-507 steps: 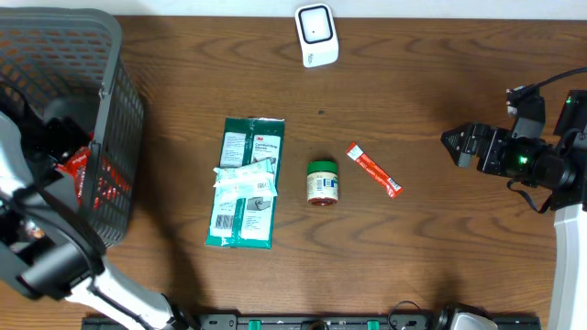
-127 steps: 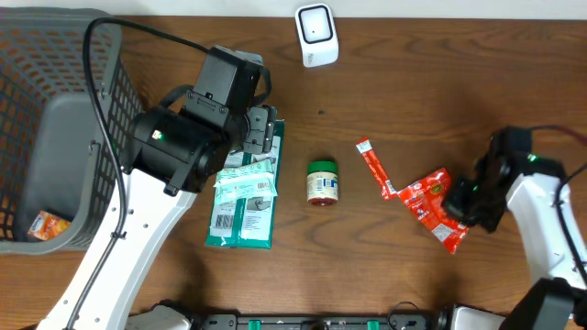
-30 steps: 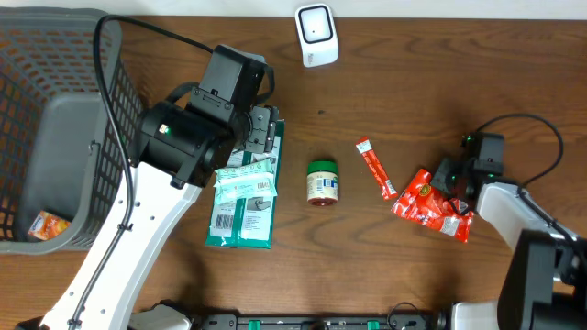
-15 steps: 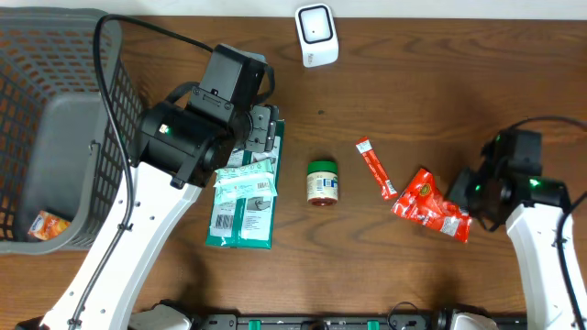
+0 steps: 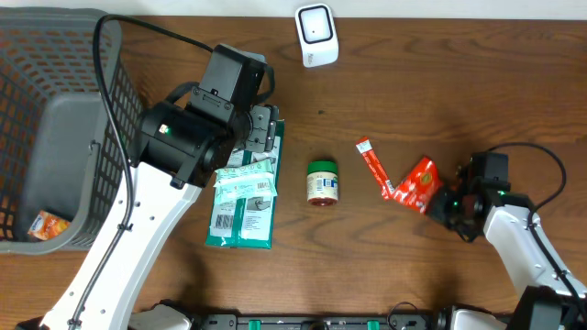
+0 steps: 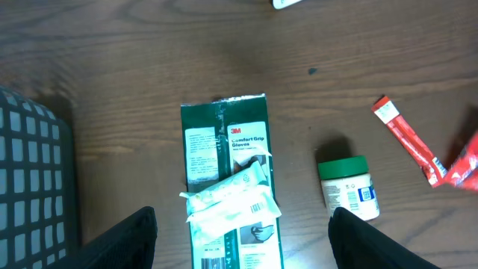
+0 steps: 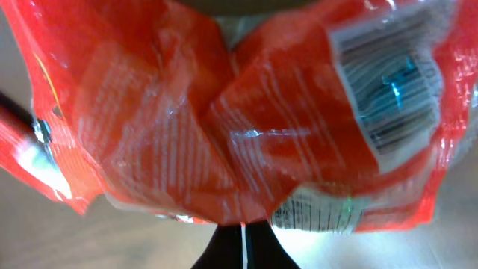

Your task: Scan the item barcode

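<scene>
Though crumpled, red packet [image 5: 417, 183] diagonal, barcode [image 7: 388, 97] wrist-side

The brown wooden table [image 5: 440, 92] is carrying only a handful of things. A flat green package [image 6: 224, 142] is lying lengthwise right beneath the left pincer [image 6: 243, 217]. On that pincer's outer side, away from everything else, a dark mesh basket [image 5: 119, 101] is standing at the table's end. A small jar with a green lid [image 5: 322, 181] is resting between the two pincers, nearer the left one. A red stick sachet [image 5: 376, 169] is lying slantwise near the right pincer [image 5: 442, 199]. A white scanner [image 5: 316, 35] is sitting well apart from both pincers, out at the far edge.
</scene>
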